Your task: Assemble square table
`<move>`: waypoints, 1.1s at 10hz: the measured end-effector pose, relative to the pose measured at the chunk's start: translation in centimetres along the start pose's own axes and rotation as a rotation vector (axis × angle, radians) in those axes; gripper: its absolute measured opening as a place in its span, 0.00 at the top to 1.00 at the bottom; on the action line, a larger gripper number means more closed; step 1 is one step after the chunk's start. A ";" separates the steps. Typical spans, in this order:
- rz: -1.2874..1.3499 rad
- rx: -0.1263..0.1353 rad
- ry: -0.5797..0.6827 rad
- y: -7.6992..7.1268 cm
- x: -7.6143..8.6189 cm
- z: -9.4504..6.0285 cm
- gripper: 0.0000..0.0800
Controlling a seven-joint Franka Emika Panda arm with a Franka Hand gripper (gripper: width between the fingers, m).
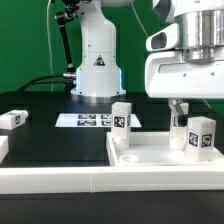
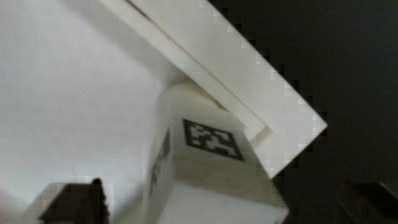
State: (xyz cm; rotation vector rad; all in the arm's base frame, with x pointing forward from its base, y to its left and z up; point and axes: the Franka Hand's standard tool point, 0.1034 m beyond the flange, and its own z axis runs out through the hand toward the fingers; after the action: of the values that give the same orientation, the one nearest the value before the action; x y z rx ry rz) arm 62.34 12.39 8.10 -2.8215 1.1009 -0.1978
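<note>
The white square tabletop [image 1: 150, 158] lies at the front, tray side up. One white tagged leg [image 1: 121, 117] stands upright at its far left corner. Another leg [image 1: 201, 137] stands at its right side. A third leg [image 1: 14, 119] lies on the black table at the exterior view's left. My gripper [image 1: 179, 118] hangs just over the tabletop's right part, next to the right leg. In the wrist view a tagged leg [image 2: 214, 145] stands on the tabletop [image 2: 71, 110] near its corner, between my two dark fingers [image 2: 71, 203]. My gripper [image 2: 217, 205] is open, with gaps on both sides of the leg.
The marker board [image 1: 88, 121] lies flat on the black table in front of the robot base [image 1: 97, 70]. A long white rail [image 1: 100, 190] runs along the front edge. A green wall stands behind.
</note>
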 end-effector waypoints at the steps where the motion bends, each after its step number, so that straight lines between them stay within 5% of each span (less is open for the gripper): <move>1: -0.092 0.000 0.000 0.0 0.0 0.0 0.19; 11: -0.889 -0.014 0.001 0.2 -0.2 0.2 0.19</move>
State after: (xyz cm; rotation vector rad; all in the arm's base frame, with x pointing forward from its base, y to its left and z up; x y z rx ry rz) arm 62.05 12.39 7.81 -3.0966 -0.2228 -0.2481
